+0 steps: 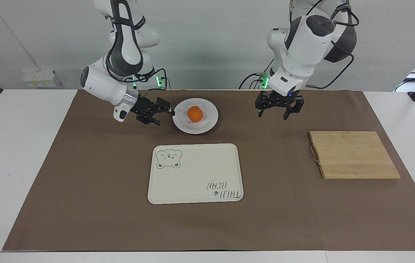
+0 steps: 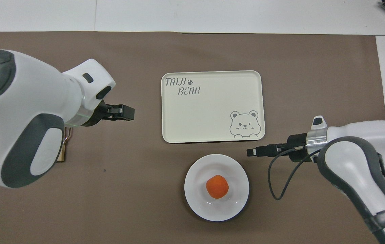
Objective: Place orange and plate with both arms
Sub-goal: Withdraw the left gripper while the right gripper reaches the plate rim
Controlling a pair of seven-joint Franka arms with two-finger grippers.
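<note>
Orange (image 1: 195, 114) resting at centre of plate (image 1: 207, 124), on bench (image 1: 83, 204) between robots and tray (image 1: 193, 182) lettered "TAIJI BEAR". Right tool (image 1: 156, 111) low, just beside plate rim, fingers spread, likely approaching to grip. Left tool (image 1: 280, 106) empty, spread, raised near cutting board (image 1: 353, 155).

The orange (image 1: 195, 114), small, round and bright, is sitting in the middle of the plate (image 1: 210, 124); the plate, white, glossy and shallow with a raised rim, is lying flat on the brown mat. Both are resting nearer to the robots than the cream tray (image 1: 193, 175), apart from it.
</note>
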